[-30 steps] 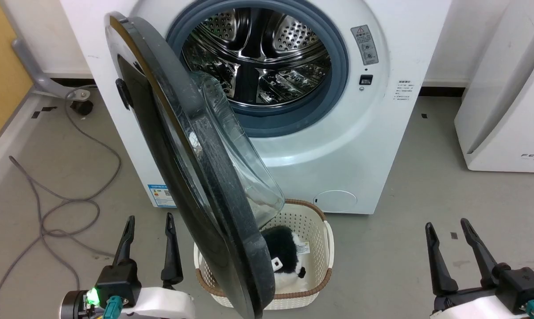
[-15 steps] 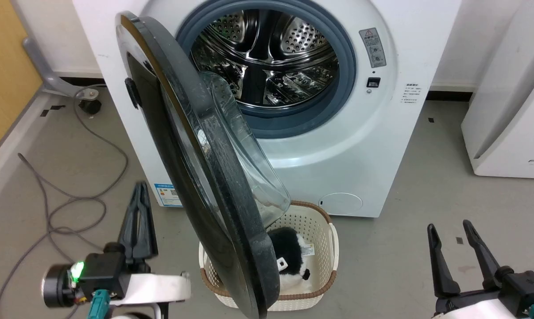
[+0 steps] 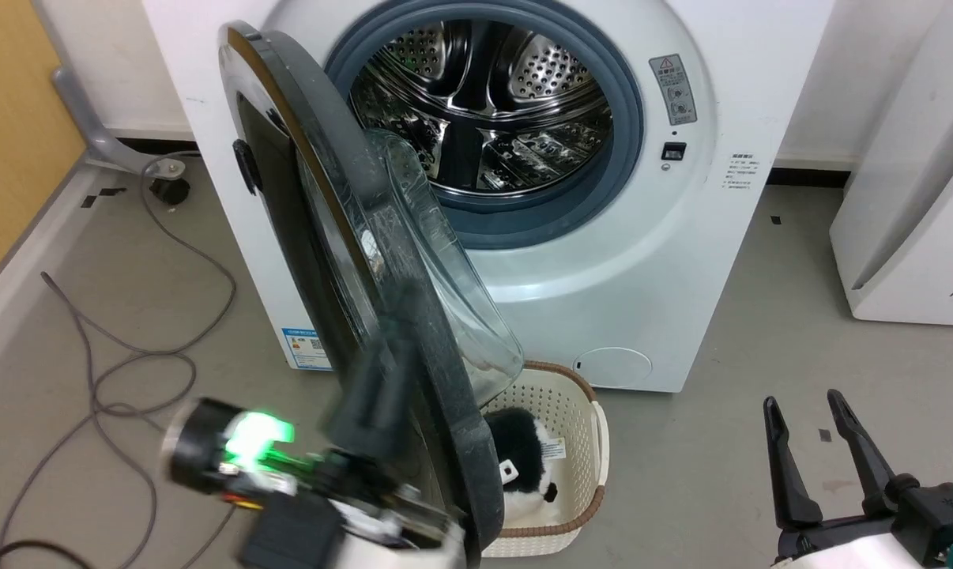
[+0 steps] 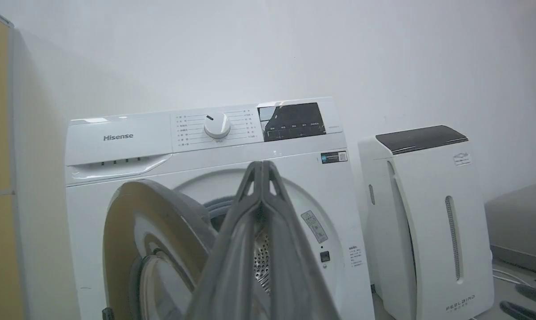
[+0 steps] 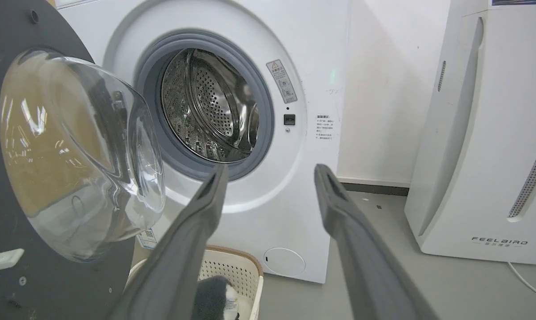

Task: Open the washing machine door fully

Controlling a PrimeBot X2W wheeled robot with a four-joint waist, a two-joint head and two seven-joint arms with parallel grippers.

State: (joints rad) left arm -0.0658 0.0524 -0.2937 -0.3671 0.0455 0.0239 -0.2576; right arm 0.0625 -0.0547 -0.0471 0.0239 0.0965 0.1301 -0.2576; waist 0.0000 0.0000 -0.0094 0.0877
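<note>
Grey cable (image 3: 89, 371) loops over grey floor (image 3: 729, 332) near its left edge. L gripper (image 4: 262, 166) is blurred in head view, low and just in front of outer face of large round glossy black washing machine door (image 3: 445, 379); can't tell if it touches door. In L wrist view its two fingers are pressed tight together, nothing betw them. Door stands swung out from front of big white front-loading washing machine (image 3: 603, 269), hinged at machine's left side, edge-on to head cam. Its clear glass bowl window (image 3: 445, 269) bulges toward grey-rimmed perforated steel drum opening (image 3: 484, 111). Door's lower rim hangs over cream perforated plastic basket (image 3: 563, 395), which sits on floor just in front of machine w/ black-and-white plush toy (image 3: 516, 458) inside. R gripper (image 3: 802, 399) is over floor's right front part, well apart from door, fingers spread, holding nothing. White FEELBIRD appliance (image 3: 911, 197) stands at floor's right edge, beside machine.
</note>
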